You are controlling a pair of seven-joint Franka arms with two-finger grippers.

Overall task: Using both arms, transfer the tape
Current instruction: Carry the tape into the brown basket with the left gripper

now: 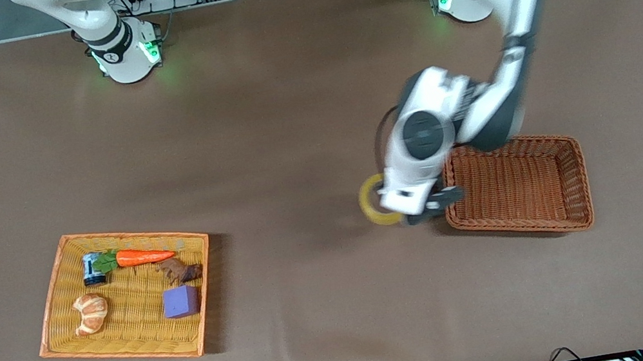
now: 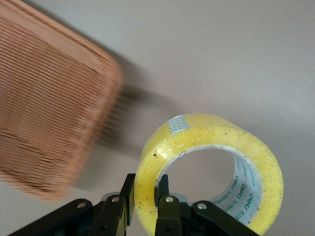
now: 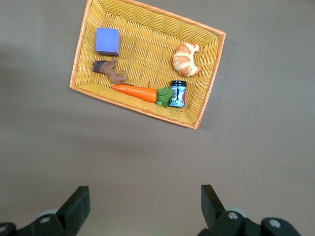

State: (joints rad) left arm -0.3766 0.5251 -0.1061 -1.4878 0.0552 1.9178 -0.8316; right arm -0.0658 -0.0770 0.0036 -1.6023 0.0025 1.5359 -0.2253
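We hold the tape point(image 2: 209, 167) tight in our left gripper point(image 2: 145, 206), with the two fingers pinching the wall of the ring, and it hangs in the air just beside the brown basket point(image 1: 518, 186), over the bare table point(image 1: 284, 115). Our right gripper point(image 3: 142, 206) is wide open and holds nothing; it waits high up, looking down at the yellow tray point(image 3: 206, 93) with the carrot point(image 3: 135, 92) and the purple cube point(image 3: 108, 41). We think this is the carrying step, so next we should bring the roll over the brown basket and let go.
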